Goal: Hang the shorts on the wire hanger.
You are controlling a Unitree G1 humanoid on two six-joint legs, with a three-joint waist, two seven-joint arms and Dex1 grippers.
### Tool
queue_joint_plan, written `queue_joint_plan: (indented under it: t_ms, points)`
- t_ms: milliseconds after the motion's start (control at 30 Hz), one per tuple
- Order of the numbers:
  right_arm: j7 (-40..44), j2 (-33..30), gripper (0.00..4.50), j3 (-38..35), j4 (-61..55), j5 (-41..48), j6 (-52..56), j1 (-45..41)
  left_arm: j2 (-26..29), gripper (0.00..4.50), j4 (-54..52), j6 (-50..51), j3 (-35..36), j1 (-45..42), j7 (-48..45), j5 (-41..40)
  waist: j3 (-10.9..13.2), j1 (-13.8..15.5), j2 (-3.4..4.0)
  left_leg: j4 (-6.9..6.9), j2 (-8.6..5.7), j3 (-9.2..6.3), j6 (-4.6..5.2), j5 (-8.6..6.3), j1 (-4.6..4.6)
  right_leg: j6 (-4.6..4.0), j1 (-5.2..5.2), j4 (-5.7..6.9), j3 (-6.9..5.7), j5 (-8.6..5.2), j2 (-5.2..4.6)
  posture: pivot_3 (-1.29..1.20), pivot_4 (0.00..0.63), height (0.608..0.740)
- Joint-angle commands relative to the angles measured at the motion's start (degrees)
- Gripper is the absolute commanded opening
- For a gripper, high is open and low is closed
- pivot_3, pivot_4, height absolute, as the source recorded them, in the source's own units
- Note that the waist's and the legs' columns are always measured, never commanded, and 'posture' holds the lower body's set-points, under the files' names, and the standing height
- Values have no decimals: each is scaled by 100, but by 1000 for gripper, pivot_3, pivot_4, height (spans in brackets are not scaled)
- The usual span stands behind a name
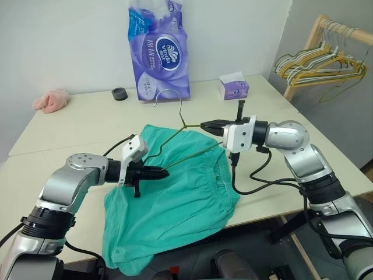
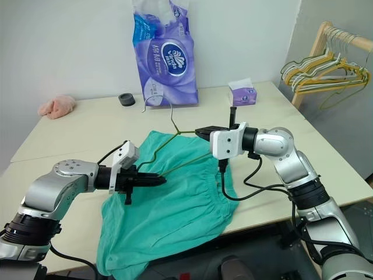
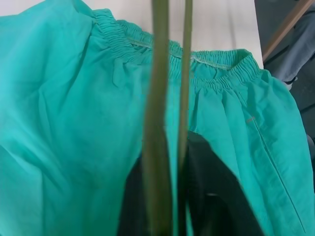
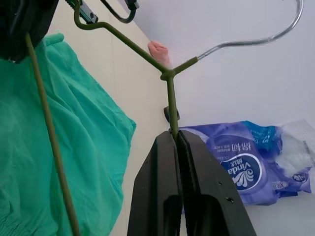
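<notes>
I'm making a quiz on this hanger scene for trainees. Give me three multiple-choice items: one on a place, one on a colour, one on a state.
1. Where do the shorts lie?
A. Folded beside the purple tissue pack
B. On the table's near edge, partly hanging over it
C. On the wooden rack

2. What colour is the small cloth at the table's far left?
A. Pink
B. Blue
C. Black

3. How is the wire hanger held?
A. Lying free on the table
B. By the left pincer alone
C. By both pincers, each shut on it

Answers:
1 B, the fabric droops past the table edge.
2 A, it shows pink.
3 C, the left pincer and right pincer each clamp the wire.
</notes>
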Motion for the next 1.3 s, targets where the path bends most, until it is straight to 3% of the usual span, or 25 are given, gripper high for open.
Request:
queue_joint_plan:
  t_ms: [33, 167, 200, 367, 600, 833, 1167, 1300]
  points:
    - [-21, -16, 0, -81, -241, -11, -128, -136, 10, 54, -147, -86, 114, -30, 29, -21, 0, 0, 0, 0, 0, 0, 0, 0, 0, 0, 0, 0, 0, 0, 0, -276, 50, 740]
    - [22, -105, 0, -29, -269, -82, -290, -38, 10, 54, -153, -77, 127, -20, 49, -25, 0, 2, 0, 0, 0, 0, 0, 0, -1, 0, 0, -1, 0, 0, 0, -276, 49, 740]
    - [35, -130, 518, -30, -287, -78, -312, -3, 14, 0, -157, -74, 130, -12, 61, -20, 0, 2, 0, 0, 0, 0, 0, 0, -1, 0, 0, -1, 0, 0, 0, -276, 49, 740]
    - [341, -303, 2098, -78, -506, 148, -106, 173, 38, 0, -211, -78, 151, 43, 134, -6, 0, 2, 0, 0, 0, 0, 0, 0, 0, 0, 0, -1, 0, 0, 0, -275, 47, 740]
    - [772, -783, 4475, -698, -1402, 1196, 3006, 422, 505, 0, -613, -635, 39, 420, 52, 459, 2, 8, 0, 0, 0, -1, 0, 0, -2, 0, -1, -1, 1, 0, -2, -281, 47, 740]
    - [1586, -1292, 4475, -225, -1958, 1617, 4562, 511, 623, 0, -567, -1202, -56, 274, 68, 885, 4, 16, 4, -2, 0, 0, 0, 0, 0, 26, 0, -3, -2, -16, -2, -284, 42, 740]
    - [1982, -1047, 4475, 727, -1143, 1137, 4491, 29, 782, 0, -643, -1688, -217, 307, -10, 1400, 3, 6, 3, -2, 0, 1, 0, -1, -2, 28, -2, -4, -3, -17, -3, -267, 27, 740]
    - [2053, -903, 3600, 945, -777, 964, 4458, -92, 762, 0, -647, -1716, -206, 321, -21, 1456, 3, 8, 3, -3, 0, -2, 0, -1, -2, 27, -3, -4, -5, -16, -4, -265, 22, 740]
